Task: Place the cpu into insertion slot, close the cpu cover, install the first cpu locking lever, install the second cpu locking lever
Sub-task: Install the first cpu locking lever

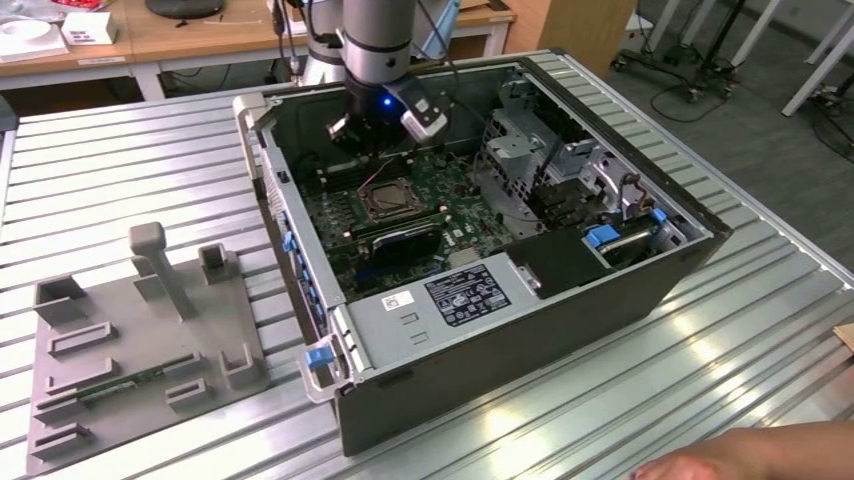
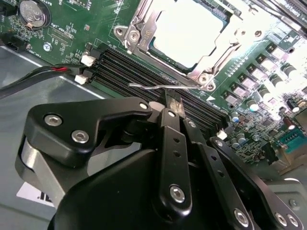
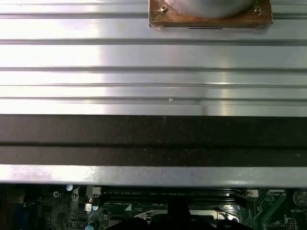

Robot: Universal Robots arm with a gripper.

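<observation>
— So, what do we see, biggest first?
— We see the slatted table point(image 1: 134, 170), then the open computer case point(image 1: 534, 330). A dark printed label point(image 1: 467, 293) lies at its near end.
— And the cpu?
— We find the cpu point(image 2: 187, 28) seated in the insertion slot point(image 1: 387, 198), with the cpu cover point(image 2: 221, 50) down around it. The gripper point(image 2: 172, 98), fingertips pressed together, sits just beside a thin wire locking lever point(image 2: 153, 86).
</observation>
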